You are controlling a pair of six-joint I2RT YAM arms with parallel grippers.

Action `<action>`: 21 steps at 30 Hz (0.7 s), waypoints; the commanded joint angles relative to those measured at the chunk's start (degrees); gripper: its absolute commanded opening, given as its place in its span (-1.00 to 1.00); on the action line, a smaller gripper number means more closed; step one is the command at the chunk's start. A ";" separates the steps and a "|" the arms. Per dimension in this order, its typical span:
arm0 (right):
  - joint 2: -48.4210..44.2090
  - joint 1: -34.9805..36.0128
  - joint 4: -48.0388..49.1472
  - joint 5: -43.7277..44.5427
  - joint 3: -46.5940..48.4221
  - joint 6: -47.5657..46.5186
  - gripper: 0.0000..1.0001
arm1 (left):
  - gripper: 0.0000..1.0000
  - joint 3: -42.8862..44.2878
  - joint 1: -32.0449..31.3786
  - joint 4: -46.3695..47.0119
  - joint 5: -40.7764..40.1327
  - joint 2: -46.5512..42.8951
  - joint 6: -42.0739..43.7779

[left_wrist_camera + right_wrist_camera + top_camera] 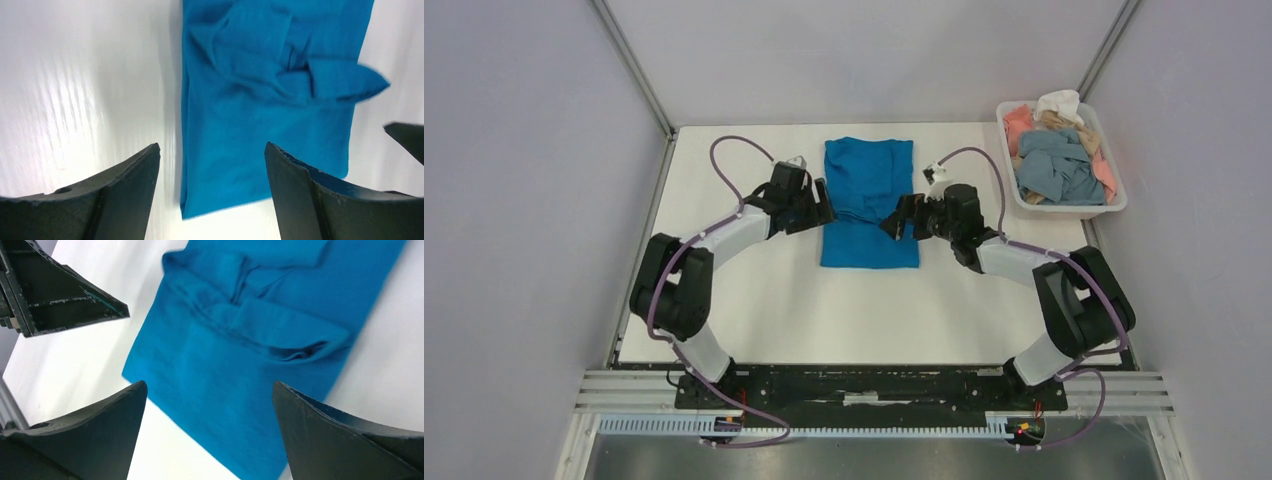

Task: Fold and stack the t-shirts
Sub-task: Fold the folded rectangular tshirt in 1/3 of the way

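The blue t-shirt (869, 205) lies upper centre on the counter (754, 300), sides folded in, crosswise fold not yet made. The left pincer (821, 208) and right pincer (895, 222) flank it, both spread and empty. The other t-shirts (1054, 165) sit heaped, unfolded, in the tray (1114, 207), upper right.

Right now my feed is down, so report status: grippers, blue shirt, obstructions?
Left gripper open, empty, left of bright blue cloth t-shirt. Right gripper open, empty, over its right edge. T-shirt flat on white table, sides folded in. Nothing in the way.
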 commanded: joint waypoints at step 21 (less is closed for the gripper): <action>33.90 1.05 -3.51 4.35 37.02 -3.75 0.96 | 0.69 -20.48 -1.11 6.88 5.29 -14.16 -5.67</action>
